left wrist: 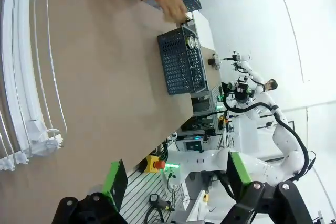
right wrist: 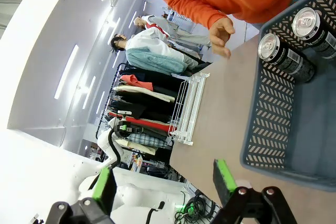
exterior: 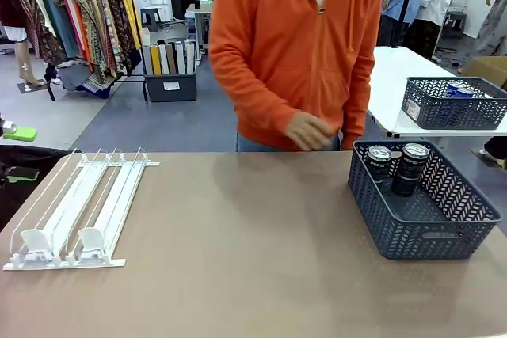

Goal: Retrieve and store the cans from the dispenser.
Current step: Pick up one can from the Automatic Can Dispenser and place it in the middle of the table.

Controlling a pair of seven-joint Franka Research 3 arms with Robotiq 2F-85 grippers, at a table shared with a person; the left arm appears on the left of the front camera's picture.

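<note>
Two dark cans [exterior: 396, 165] stand upright in the far corner of the grey basket [exterior: 428, 235] on the surface's [exterior: 253, 251] right; the white dispenser [exterior: 75, 211] lies on its left. Both the left hand [left wrist: 176, 179] and right hand [right wrist: 163, 182] hang wide open above the surface, holding nothing. The person's hand [exterior: 309, 131] hovers at the far edge.

Two dark cans [exterior: 396, 165] with silver tops stand upright, seemingly touching, in the basket's far corner; the white dispenser [exterior: 78, 210] lies flat, lanes bare.
</note>
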